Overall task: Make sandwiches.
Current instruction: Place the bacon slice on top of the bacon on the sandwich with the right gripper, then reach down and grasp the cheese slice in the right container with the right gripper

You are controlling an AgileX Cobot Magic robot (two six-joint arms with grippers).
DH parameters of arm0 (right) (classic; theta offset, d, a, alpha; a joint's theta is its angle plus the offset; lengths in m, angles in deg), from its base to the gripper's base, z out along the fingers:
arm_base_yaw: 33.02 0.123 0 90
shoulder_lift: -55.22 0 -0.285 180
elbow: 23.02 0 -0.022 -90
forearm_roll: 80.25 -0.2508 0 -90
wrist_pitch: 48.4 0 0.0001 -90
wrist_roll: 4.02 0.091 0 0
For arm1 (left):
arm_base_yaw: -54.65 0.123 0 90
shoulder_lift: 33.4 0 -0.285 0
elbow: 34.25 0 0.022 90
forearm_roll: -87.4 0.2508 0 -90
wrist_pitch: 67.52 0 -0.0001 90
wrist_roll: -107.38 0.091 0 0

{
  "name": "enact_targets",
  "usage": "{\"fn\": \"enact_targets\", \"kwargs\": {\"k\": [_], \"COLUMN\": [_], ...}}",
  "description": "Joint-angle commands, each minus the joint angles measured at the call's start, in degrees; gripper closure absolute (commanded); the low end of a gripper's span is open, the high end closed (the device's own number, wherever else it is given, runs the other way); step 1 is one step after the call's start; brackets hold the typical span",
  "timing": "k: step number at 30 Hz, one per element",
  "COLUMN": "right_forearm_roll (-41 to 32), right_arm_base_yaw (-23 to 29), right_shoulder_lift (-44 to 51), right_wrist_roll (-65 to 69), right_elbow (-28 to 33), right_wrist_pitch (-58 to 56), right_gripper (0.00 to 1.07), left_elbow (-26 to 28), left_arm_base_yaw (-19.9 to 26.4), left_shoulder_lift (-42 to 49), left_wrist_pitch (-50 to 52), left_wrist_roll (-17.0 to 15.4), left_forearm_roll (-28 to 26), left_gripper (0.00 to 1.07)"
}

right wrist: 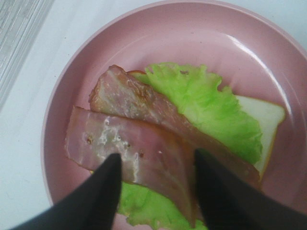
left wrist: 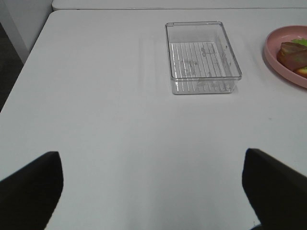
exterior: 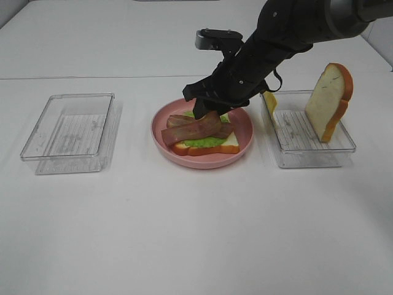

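Observation:
An open-faced sandwich lies on the pink plate [exterior: 244, 126]: a white bread slice [exterior: 212, 147], green lettuce [exterior: 206, 142] and two bacon strips [exterior: 196, 128] crossed on top. My right gripper [exterior: 206, 112] hovers just over the bacon. In the right wrist view its fingers [right wrist: 103, 191] stand apart over the near bacon strip [right wrist: 144, 143], which lies across the other strip. A second bread slice [exterior: 330, 101] leans upright in the right clear tray [exterior: 313, 153], beside a yellow cheese piece [exterior: 270, 101]. My left gripper [left wrist: 153, 187] is open over bare table.
An empty clear tray [exterior: 70, 132] sits left of the plate, and the left wrist view shows this tray [left wrist: 204, 86] too, with the plate's edge [left wrist: 273, 55] to its right. White table surrounds everything. The right arm [exterior: 282, 31] reaches in over the right tray.

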Motion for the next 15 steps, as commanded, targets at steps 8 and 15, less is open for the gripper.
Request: {"fn": "enact_targets", "kwargs": {"k": [8, 15], "right_forearm_roll": [2.4, 2.7], "right_arm_base_yaw": [-0.2, -0.2], "right_shoulder_lift": [2.6, 5.4], "right_wrist_roll": [3.8, 4.7], "right_elbow": [-0.3, -3.7], "right_wrist_pitch": [-4.2, -9.6], "right_gripper": [0.08, 0.08], "left_elbow": [0.0, 0.0], "left_arm_base_yaw": [0.2, 0.2], "left_shoulder_lift": [1.0, 1.0], "left_wrist_pitch": [0.3, 0.3], "left_wrist_roll": [0.1, 0.1], "left_forearm_roll": [-0.3, -0.3], "left_gripper": [0.11, 0.11]}}
